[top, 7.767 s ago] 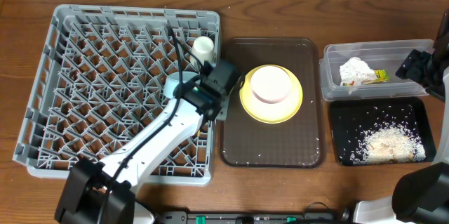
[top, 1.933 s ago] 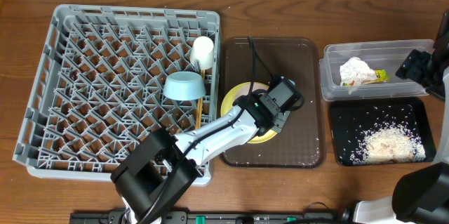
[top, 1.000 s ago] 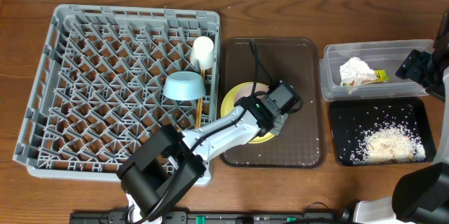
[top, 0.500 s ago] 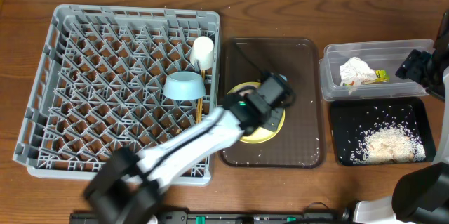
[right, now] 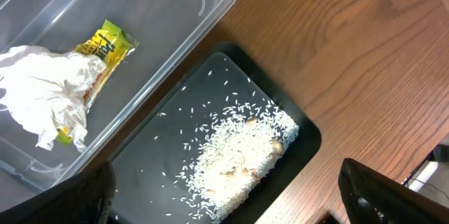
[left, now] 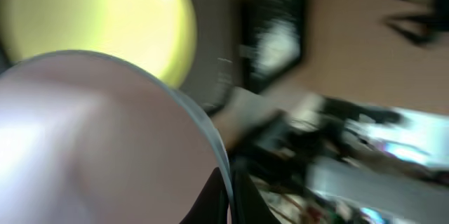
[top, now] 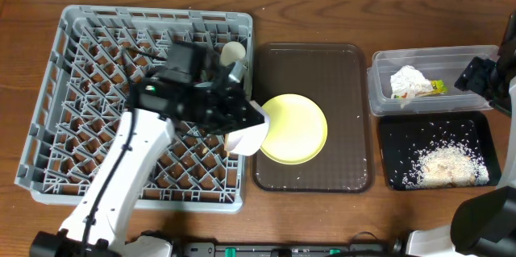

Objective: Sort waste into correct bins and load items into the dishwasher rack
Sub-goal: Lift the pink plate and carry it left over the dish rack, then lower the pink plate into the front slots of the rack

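while the left gripper is clamped on the rim of the white bowl, the bowl hangs tilted over the right edge of the dishwasher rack, just where it meets the dark brown serving tray. the left wrist view is badly blurred, but it shows the bowl's rim pinched between the dark fingers, with the yellow plate beyond it. that plate lies flat on the serving tray, towards its left edge. the small white cup sits among the pegs near the rack's far right corner. the left arm covers the pegs just left of the bowl, so what lies under it cannot be told.

at the right end of the bench the clear tub holds the crumpled napkin with the yellow-green snack packet touching its right side. the black tray sits just in front of the tub, towards the near edge, with the rice scraps heaped in its near half and loose grains scattered around. the right gripper hovers above the tub and black tray, jaws spread wide.
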